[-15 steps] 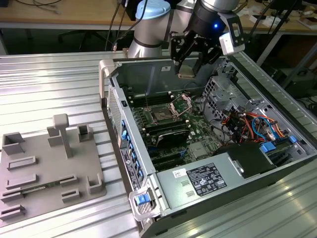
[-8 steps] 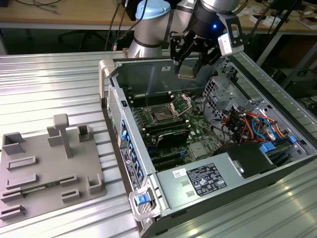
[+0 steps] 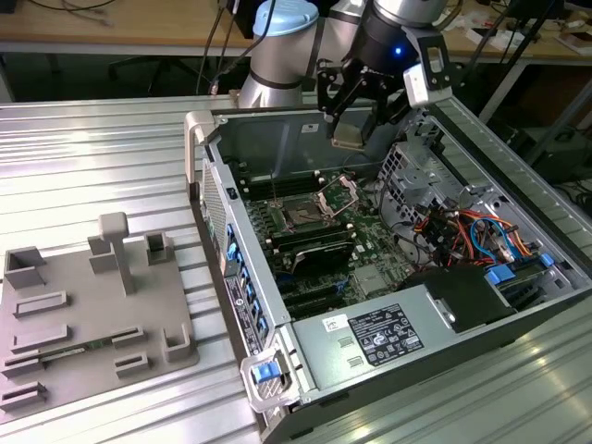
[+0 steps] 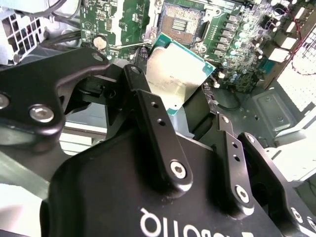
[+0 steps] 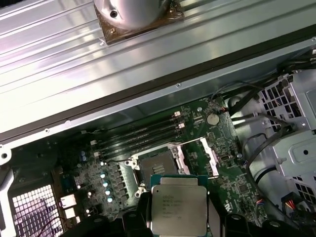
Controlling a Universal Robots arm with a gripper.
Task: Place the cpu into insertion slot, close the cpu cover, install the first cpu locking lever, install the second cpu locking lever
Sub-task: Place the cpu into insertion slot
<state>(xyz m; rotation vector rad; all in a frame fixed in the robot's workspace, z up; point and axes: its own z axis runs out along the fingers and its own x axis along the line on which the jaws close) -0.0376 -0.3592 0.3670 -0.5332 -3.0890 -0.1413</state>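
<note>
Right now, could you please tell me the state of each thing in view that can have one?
Small square silvery-topped cpu: held clear above the green board, not seated.
Dark square metal-rimmed insertion slot: empty and uncovered.
Thin silvery hinged cpu cover: swung open, off the slot.
Arm's black fingers: shut on the cpu's edges.
Grey metal computer case: lying on its side, side panel off, inside exposed.

Silvery cpu [image 5: 177, 210] aloft over the bare insertion slot [image 5: 157, 164] — cpu cover [image 5: 210, 158] open beside it
</note>
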